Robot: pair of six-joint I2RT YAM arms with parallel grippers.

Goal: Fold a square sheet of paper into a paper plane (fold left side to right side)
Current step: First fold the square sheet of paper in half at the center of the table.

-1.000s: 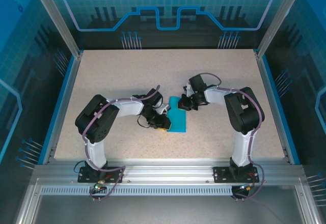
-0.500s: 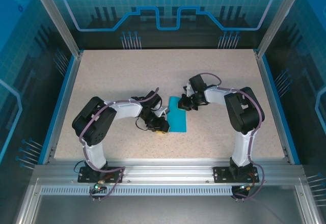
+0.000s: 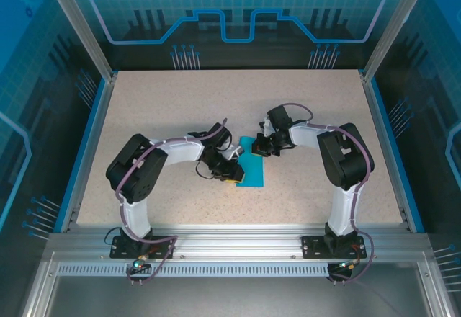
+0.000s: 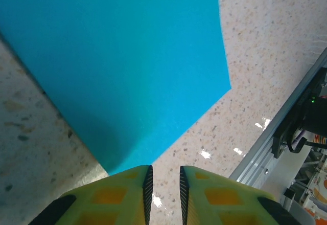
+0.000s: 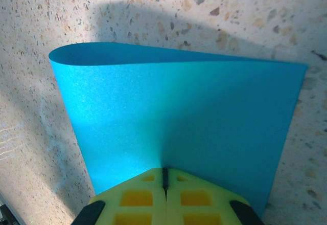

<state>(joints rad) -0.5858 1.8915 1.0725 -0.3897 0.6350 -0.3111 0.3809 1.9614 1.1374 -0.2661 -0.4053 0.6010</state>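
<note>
The square sheet of paper [image 3: 253, 171], bright blue, lies doubled over at mid-table. Its upper layer bulges in a soft, uncreased curve at one edge [image 5: 66, 56]. My right gripper [image 3: 263, 146] is at the sheet's far end. In the right wrist view its yellow fingers [image 5: 164, 170] are shut tip to tip and rest on top of the paper [image 5: 179, 112]. My left gripper [image 3: 235, 175] is at the sheet's near left edge. In the left wrist view it [image 4: 164, 167] stands open by a narrow gap with bare table between the pads, just beside a corner of the paper [image 4: 127, 56].
The speckled table [image 3: 158, 115] has free room all round the sheet. An aluminium rail [image 3: 230, 241] runs along the near edge, with blue borders at the sides. Glass panels enclose the back and sides.
My left gripper drew back slightly, then came in again to the sheet's near left edge, its jaws a little narrower. The right gripper and the paper have stayed put.
</note>
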